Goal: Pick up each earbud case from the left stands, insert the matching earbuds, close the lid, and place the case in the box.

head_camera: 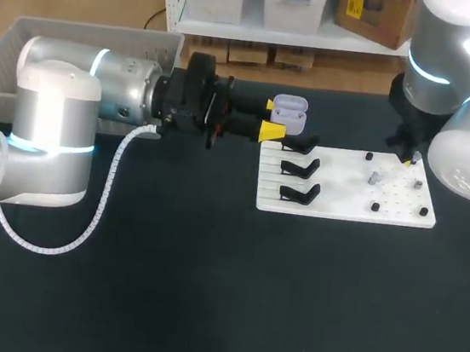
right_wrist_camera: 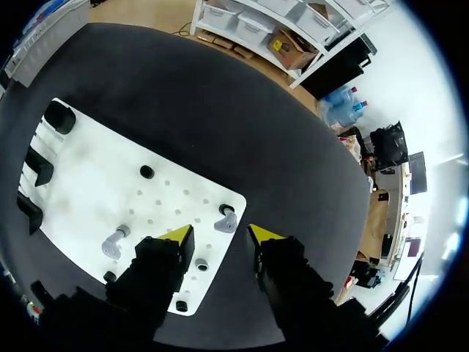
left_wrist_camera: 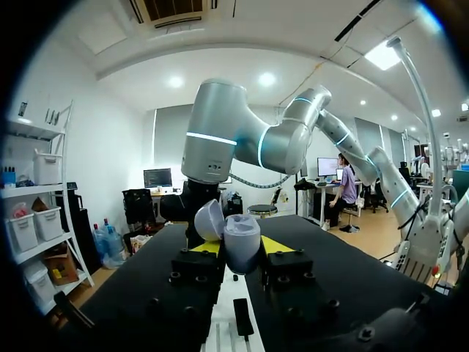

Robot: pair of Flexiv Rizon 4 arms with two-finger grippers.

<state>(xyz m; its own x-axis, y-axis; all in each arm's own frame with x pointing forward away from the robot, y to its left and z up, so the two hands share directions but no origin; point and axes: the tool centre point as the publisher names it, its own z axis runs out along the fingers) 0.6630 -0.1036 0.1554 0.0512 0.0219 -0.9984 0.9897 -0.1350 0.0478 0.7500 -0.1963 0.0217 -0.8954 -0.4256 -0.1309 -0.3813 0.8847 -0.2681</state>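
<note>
We judge the work to be at the inserting step: one case is off its stand with the lid up, and no earbud is in it yet; our left arm (head_camera: 82, 97) comes in over the black table (head_camera: 203, 292), in front of the grey box (head_camera: 10, 54) where the finished case must end; the white board (head_camera: 344, 194) carries three black stands (head_camera: 300, 169) on its left part, all bare as far as we can see. The left gripper (head_camera: 272, 119) is pinching the lavender earbud case (left_wrist_camera: 240, 246) from two sides, its body between the yellow tips and its open lid (left_wrist_camera: 208, 220) tilted to one side, near the board's far left corner; the right gripper (right_wrist_camera: 220, 236) hangs over the board's right part, jaws spread and holding nothing. One earbud (right_wrist_camera: 226, 221) stands on the board just ahead of those tips, in line with the gap and apart from both; a second earbud (right_wrist_camera: 113, 243) sits off beside one finger. The next move, in our view, calls for the right gripper to come down around the nearer earbud, close gently, and carry it to the held case; how high it hangs we cannot tell, since the head view mostly hides it.
</note>
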